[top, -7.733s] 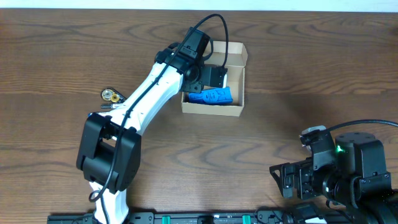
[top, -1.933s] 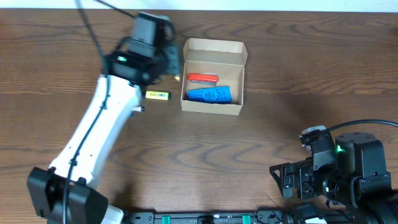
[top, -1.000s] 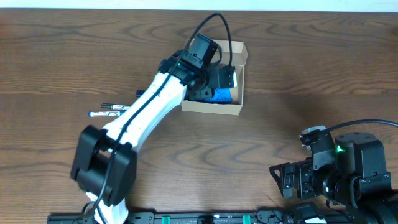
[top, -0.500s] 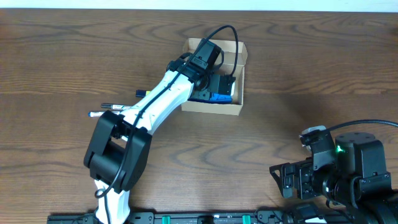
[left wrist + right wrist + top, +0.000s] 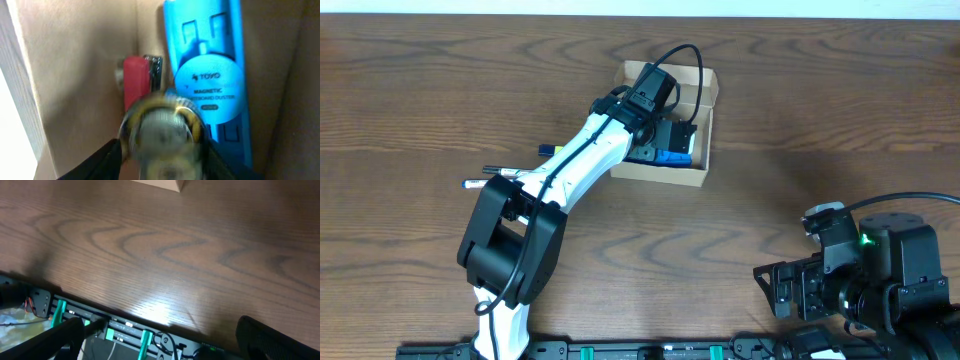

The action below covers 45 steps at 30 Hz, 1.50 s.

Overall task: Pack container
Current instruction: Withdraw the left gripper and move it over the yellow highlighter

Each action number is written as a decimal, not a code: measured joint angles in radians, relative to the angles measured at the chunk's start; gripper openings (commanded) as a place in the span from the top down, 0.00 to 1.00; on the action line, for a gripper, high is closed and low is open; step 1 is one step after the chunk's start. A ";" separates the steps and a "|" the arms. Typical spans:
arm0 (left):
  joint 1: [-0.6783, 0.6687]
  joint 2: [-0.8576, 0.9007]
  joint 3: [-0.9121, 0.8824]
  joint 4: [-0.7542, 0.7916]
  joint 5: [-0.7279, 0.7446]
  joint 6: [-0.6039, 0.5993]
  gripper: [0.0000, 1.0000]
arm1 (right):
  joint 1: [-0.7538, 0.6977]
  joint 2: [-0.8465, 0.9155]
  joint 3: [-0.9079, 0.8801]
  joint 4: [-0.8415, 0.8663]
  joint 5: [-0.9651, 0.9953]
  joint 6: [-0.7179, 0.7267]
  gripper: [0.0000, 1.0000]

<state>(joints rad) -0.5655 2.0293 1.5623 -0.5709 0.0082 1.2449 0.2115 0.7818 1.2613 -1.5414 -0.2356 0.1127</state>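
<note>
The container (image 5: 712, 88) is a tan cardboard box, open, at the back middle of the table. My left gripper (image 5: 670, 131) reaches down into it. In the left wrist view the left gripper (image 5: 162, 152) is opening around a blurred round silver-and-gold object (image 5: 162, 125), just above the box floor. Below it lie a blue magnetic duster (image 5: 212, 75) and a red-handled tool (image 5: 136, 82). The box wall (image 5: 75, 65) is close on the left. My right gripper (image 5: 160, 347) is open and empty at the table's front right edge.
Two pens (image 5: 485, 183) lie on the table left of the arm, with a small item (image 5: 548, 150) beside the arm's forearm. A corner of the box (image 5: 165, 184) shows at the top of the right wrist view. The right arm (image 5: 865, 275) sits at the front right.
The left arm has swung from the table left of the box into the box; over the last half second it has barely moved. The right arm has not moved.
</note>
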 measured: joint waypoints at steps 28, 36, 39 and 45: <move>0.125 -0.560 0.006 -0.285 -0.061 -0.801 0.40 | 0.000 0.000 0.000 0.000 0.000 0.000 0.01; 0.357 -0.519 0.006 -0.394 -0.045 -1.431 0.26 | 0.000 0.000 0.000 0.000 0.000 0.000 0.01; 0.398 -0.473 0.006 -0.382 -0.041 -1.647 0.14 | 0.000 0.000 0.000 0.000 0.000 0.000 0.01; 0.407 -0.354 0.006 -0.340 -0.003 -1.895 0.02 | 0.000 0.000 0.000 0.000 0.000 0.000 0.01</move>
<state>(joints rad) -0.1585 1.6756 1.5688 -0.9108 0.0055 -0.6502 0.2115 0.7818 1.2613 -1.5414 -0.2356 0.1127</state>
